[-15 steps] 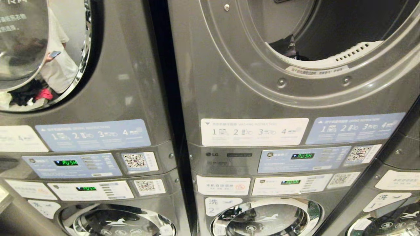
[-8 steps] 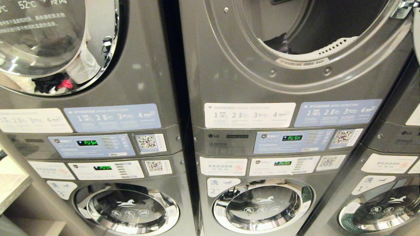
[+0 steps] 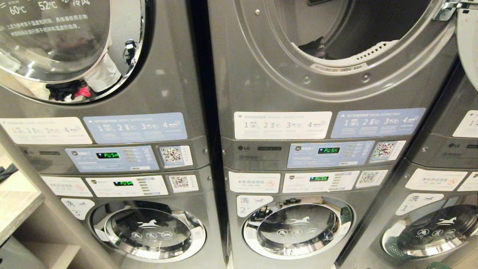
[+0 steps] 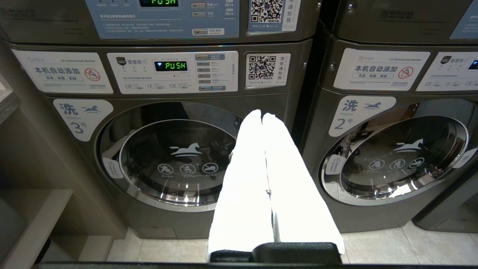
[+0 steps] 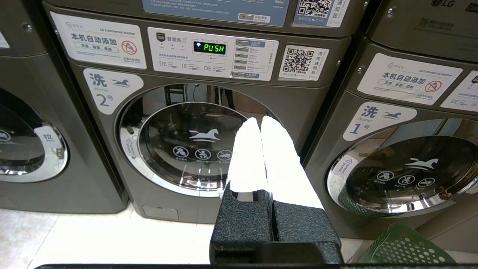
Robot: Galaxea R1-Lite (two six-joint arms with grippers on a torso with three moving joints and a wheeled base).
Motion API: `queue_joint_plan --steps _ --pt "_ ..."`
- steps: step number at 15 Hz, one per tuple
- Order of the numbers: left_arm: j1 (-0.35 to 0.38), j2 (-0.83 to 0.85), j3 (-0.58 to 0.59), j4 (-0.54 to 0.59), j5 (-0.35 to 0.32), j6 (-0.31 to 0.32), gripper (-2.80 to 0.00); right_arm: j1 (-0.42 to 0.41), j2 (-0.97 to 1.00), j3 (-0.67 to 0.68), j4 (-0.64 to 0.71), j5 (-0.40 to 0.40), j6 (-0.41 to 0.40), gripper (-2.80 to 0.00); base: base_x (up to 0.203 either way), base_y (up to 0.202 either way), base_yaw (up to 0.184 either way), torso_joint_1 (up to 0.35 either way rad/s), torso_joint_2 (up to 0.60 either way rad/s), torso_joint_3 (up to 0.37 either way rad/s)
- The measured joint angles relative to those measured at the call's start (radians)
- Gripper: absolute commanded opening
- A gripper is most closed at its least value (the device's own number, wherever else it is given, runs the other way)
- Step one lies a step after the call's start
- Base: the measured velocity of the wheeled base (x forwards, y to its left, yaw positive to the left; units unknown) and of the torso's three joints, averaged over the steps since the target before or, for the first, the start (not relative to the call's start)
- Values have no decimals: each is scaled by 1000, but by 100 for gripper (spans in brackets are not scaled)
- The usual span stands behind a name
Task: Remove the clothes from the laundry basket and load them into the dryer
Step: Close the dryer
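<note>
**A:** where's the laundry at?

**B:** dark clothes [image 3: 317, 46] sit inside the open dryer [image 3: 261, 86], top middle. Green laundry basket [image 5: 405, 248] is on the floor by washer 1 [image 5: 407, 168].

**A:** grippers?

**B:** left gripper [image 4: 262, 116] and right gripper [image 5: 260, 121] both pressed together, holding nothing (pointing at the washers).

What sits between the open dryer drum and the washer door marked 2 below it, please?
In the head view, two instruction stickers and two control panels with green displays lie between the dryer opening and the washer door.

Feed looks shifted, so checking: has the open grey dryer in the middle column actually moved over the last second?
No. The open grey dryer keeps its place against the closed dryer door beside it; the whole head view shifted together, so the camera moved.
</note>
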Motion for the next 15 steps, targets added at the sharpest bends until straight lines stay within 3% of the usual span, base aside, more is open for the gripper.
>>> queue_joint_plan --steps 6,15 --pt "-1 0 0 1 1 1 -280 -1 0 0 -1 0 1 -280 1 -29 5 1 1 2" --pt "0 0 0 2 0 0 -280 0 0 1 -2 0 4 -280 0 -192 3 2 5 2"
